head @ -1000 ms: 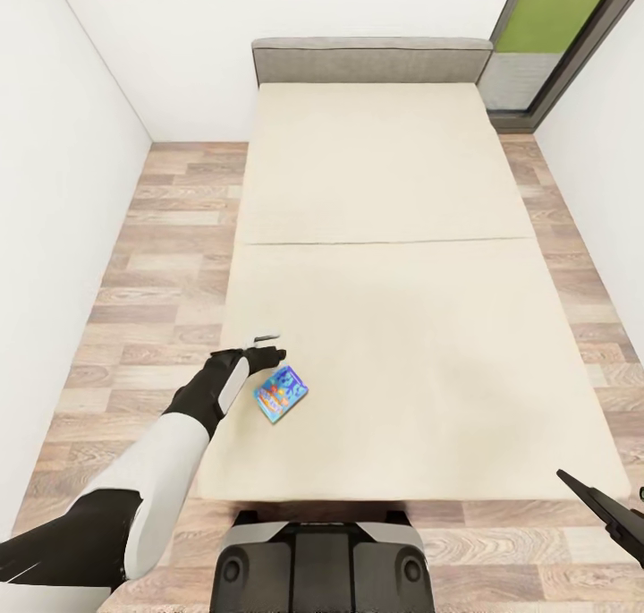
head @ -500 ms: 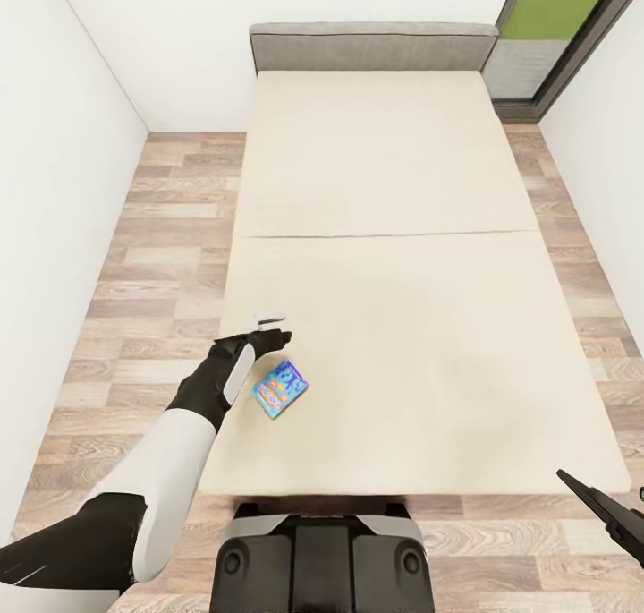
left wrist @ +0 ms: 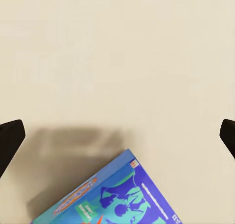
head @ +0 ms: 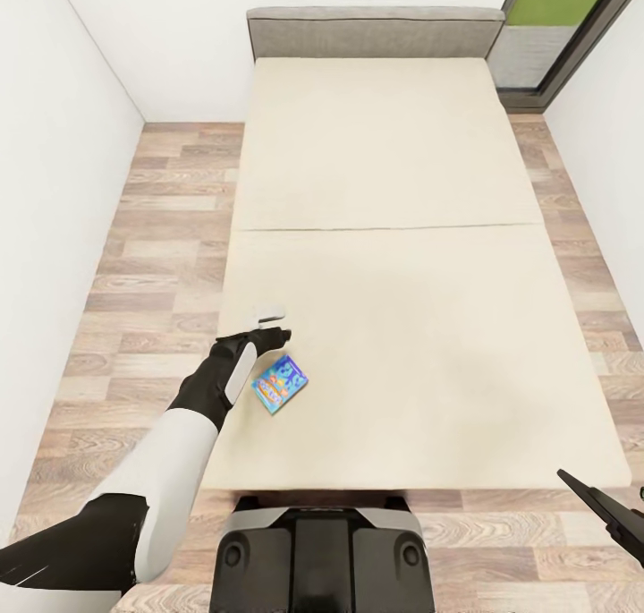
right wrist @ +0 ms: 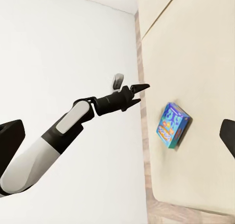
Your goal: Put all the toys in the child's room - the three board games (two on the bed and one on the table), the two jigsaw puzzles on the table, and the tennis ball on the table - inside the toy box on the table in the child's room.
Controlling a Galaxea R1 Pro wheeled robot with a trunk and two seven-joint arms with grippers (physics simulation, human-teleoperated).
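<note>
A blue board game (head: 281, 385) is seen lying flat on the cream bed (head: 429, 327), near its left edge and its foot, turned at an angle to the mattress sides. The left gripper (head: 271, 324) hangs above the bed just beyond the box, with its fingers spread wide and nothing between them; in the left wrist view the two dark fingertips (left wrist: 11, 138) stand far apart with the box's corner (left wrist: 117, 197) below and short of them. The right gripper (head: 572, 483) is held low, well apart from the box, and it is spread open. The step in hand is judged to be the approach for the pick. The gripper would best be drawn back over the box, turned so the fingers straddle its narrower width, then lowered squarely, since a flat box on soft bedding may be pushed aside rather than caught.
</note>
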